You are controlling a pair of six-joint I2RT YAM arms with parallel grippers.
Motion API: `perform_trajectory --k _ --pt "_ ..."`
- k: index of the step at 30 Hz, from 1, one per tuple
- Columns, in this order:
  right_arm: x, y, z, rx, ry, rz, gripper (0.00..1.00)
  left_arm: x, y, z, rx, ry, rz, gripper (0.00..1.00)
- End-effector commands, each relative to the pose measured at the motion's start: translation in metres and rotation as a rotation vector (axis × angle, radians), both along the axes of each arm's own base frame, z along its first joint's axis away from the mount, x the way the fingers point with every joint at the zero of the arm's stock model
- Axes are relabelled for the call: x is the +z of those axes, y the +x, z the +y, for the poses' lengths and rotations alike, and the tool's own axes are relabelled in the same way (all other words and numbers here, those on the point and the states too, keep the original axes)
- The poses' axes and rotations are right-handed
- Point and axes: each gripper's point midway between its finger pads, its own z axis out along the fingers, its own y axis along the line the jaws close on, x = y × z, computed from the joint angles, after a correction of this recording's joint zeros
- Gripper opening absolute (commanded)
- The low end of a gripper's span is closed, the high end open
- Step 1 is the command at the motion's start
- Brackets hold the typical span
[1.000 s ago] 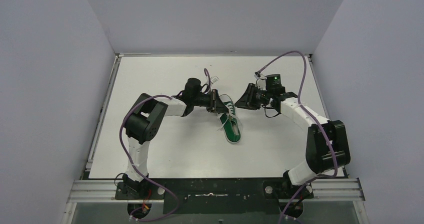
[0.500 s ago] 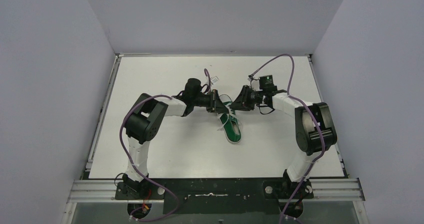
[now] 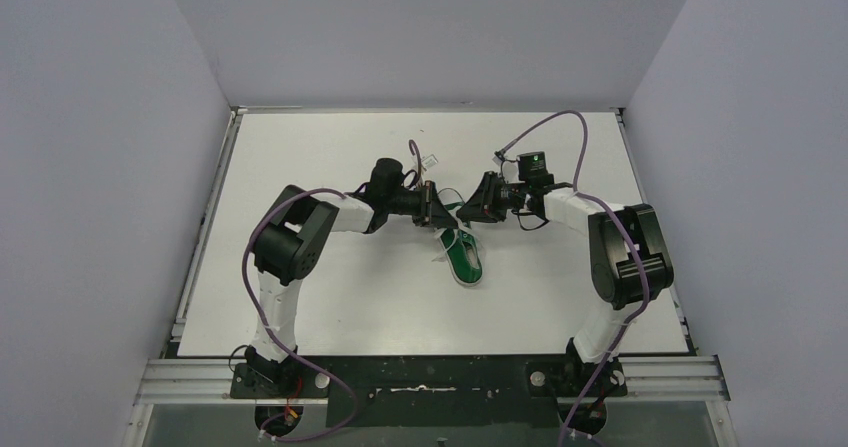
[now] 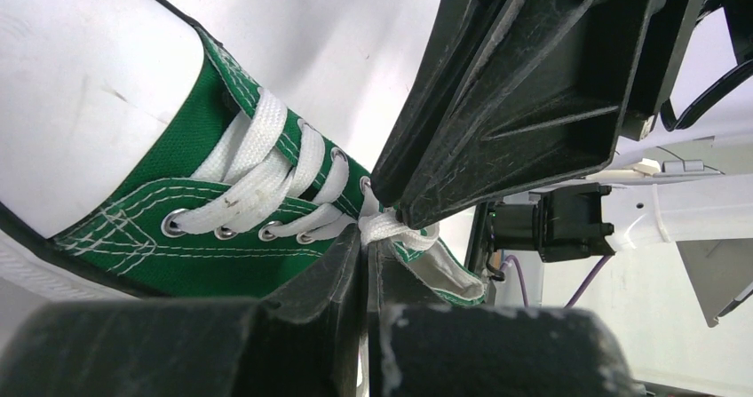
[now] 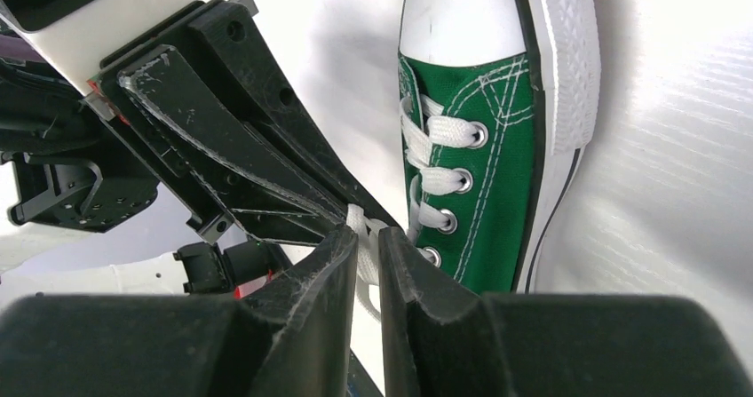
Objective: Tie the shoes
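Note:
The small green sneaker [image 3: 462, 255] with white laces and white toe cap lies mid-table, toe away from me. It shows in the left wrist view [image 4: 204, 210] and the right wrist view [image 5: 484, 148]. My left gripper [image 3: 434, 210] and right gripper [image 3: 470, 207] meet tip to tip over the shoe's laces. In the left wrist view the left gripper [image 4: 365, 237] is shut on a white lace [image 4: 391, 228]. In the right wrist view the right gripper [image 5: 364, 233] is closed onto the lace [image 5: 360, 224] with a narrow gap between its fingers.
The white table [image 3: 330, 287] is ringed by grey walls. A small white tag [image 3: 428, 157] lies behind the left gripper. Purple cables [image 3: 560, 122] loop over both arms.
The right gripper has moved slightly left over the shoe's laces, meeting the left gripper. The shoe has stayed in place. The left arm has barely moved.

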Motion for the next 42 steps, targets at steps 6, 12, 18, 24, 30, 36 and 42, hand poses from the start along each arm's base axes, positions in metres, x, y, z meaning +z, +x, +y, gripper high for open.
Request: perform_trajectory --k 6,12,18,24,30,36,42 --pt "0.007 0.024 -0.011 -0.029 -0.013 -0.07 0.19 0.02 0.014 -0.005 -0.002 -0.037 -0.082 0.0" --pt "0.006 0.013 0.004 0.056 -0.013 -0.069 0.19 0.023 0.016 -0.006 -0.002 -0.041 -0.087 0.0" --pt "0.006 0.002 0.009 0.07 0.022 -0.052 0.18 0.023 0.016 -0.006 -0.003 -0.042 -0.088 0.0" --pt "0.009 -0.005 0.01 0.063 0.045 -0.034 0.19 0.022 0.016 -0.006 -0.007 -0.043 -0.086 0.0" --pt "0.014 -0.006 0.013 0.04 0.087 -0.035 0.24 0.024 0.017 -0.006 -0.009 -0.046 -0.09 0.0" --pt "0.014 -0.006 0.015 0.036 0.104 -0.029 0.24 0.024 0.018 -0.006 -0.007 -0.047 -0.09 0.0" --pt "0.011 -0.011 0.018 0.045 0.102 -0.015 0.26 0.027 0.023 -0.009 0.001 -0.061 -0.092 0.0"
